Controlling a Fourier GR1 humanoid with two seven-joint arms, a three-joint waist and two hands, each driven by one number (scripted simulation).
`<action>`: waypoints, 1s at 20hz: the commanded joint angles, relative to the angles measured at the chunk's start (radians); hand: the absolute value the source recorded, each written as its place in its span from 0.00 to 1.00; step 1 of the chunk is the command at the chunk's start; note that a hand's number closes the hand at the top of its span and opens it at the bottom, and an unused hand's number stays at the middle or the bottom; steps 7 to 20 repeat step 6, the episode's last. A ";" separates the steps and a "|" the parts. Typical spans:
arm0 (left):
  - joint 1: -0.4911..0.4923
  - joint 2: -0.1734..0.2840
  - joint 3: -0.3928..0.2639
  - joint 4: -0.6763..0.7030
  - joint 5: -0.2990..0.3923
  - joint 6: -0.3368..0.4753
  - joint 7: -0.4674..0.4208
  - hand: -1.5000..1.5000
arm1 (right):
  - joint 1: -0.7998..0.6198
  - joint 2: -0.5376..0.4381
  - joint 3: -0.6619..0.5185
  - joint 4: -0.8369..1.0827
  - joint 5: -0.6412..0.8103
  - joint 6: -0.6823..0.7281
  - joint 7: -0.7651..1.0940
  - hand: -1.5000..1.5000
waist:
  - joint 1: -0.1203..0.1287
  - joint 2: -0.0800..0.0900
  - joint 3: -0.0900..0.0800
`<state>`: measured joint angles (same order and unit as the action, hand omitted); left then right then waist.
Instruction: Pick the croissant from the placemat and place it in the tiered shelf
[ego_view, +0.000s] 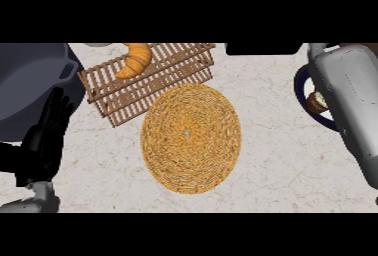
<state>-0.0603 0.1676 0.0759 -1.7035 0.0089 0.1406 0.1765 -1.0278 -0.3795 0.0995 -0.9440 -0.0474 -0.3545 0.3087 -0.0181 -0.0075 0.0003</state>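
The golden croissant (136, 60) lies on the top level of the brown slatted tiered shelf (159, 80) at the upper left, with no hand touching it. The round woven placemat (192, 138) in the middle of the counter has nothing on it. My left hand (44, 137) rests open at the left edge, fingers straight and pointing up, well apart from the shelf. My right forearm (353, 105) runs up the right side. Only a dark shape at the top edge beside its wrist may be my right hand (263, 48), and its fingers cannot be made out.
A dark-rimmed plate (302, 92) holding a small brown item (318, 101) lies partly under my right forearm. A large dark grey bulk (33, 82) fills the upper left corner beside the shelf. Pale marbled counter surrounds the placemat.
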 joint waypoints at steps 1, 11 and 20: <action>0.025 0.028 0.017 -0.070 0.006 -0.019 0.033 0.50 | 0.101 -0.073 -0.045 -0.149 -0.026 0.064 0.008 0.00 | 0.013 0.003 0.000; -0.012 0.019 0.027 0.013 0.007 -0.033 -0.010 0.50 | 0.192 -0.144 -0.126 -0.214 -0.083 0.193 -0.020 0.00 | 0.016 0.006 0.000; -0.012 0.019 0.027 0.013 0.007 -0.033 -0.010 0.50 | 0.192 -0.144 -0.126 -0.214 -0.083 0.193 -0.020 0.00 | 0.016 0.006 0.000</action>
